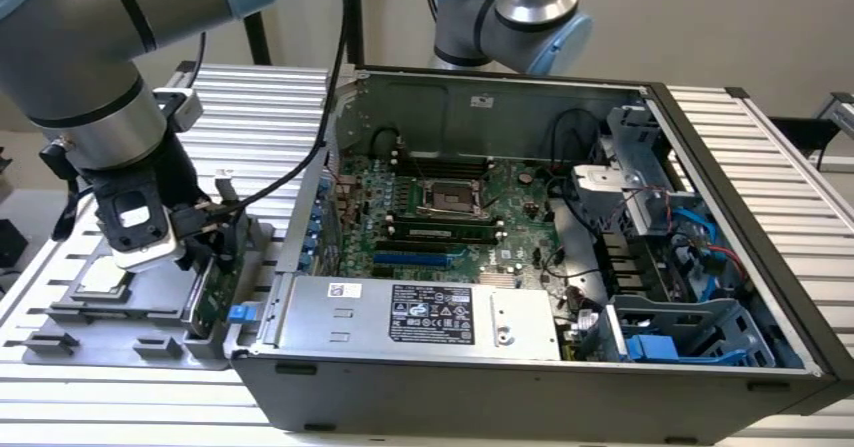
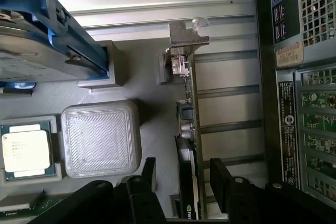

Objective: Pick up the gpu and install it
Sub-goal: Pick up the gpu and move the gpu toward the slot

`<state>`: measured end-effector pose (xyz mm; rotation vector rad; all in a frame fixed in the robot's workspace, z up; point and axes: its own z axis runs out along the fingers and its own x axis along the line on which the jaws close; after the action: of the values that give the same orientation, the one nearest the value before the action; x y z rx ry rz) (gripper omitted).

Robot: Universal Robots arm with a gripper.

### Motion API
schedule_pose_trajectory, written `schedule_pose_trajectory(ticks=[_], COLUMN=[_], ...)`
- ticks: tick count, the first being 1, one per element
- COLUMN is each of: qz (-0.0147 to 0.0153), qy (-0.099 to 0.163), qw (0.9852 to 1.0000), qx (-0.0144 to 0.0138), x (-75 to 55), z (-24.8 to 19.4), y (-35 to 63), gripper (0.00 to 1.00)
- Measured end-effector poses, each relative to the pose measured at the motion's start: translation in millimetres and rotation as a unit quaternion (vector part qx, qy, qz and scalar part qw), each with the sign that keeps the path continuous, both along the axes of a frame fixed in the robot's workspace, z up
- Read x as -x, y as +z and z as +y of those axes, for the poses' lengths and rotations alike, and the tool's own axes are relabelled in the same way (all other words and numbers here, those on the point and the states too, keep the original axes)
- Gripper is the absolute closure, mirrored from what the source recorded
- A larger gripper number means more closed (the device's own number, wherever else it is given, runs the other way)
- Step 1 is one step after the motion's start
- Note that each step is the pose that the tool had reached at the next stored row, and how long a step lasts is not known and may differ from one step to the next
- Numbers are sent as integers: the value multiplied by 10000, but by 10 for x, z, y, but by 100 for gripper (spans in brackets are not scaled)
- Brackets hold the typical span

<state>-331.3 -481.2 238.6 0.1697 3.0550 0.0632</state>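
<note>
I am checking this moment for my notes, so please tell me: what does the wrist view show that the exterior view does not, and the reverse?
Wrist view: the end effector is open, one finger on each side of the gpu, with gaps; the card's silver bracket is seen close. Exterior view: the inside of the computer case, with motherboard and power supply. Both: the end effector at the gpu, which stands on edge in the grey holder beside the case.

gaps flank the gpu (image 2: 190, 103) inside the claw (image 2: 185, 177); case wall (image 2: 265, 77) close beside
</note>
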Motion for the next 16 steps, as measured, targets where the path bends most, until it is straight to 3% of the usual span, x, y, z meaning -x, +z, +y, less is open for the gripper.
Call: schedule_pose_trajectory(ticks=[7,10,11,16], qz=[-14,-15,-16,-36], qy=[2,8,10,26], qw=[10000,10000,10000,10000], qx=[0,0,1,7], x=[1,0,0,-3], z=[23,27,29,32], y=[-17,-17,-17,-20], gripper=[46,55,62,62])
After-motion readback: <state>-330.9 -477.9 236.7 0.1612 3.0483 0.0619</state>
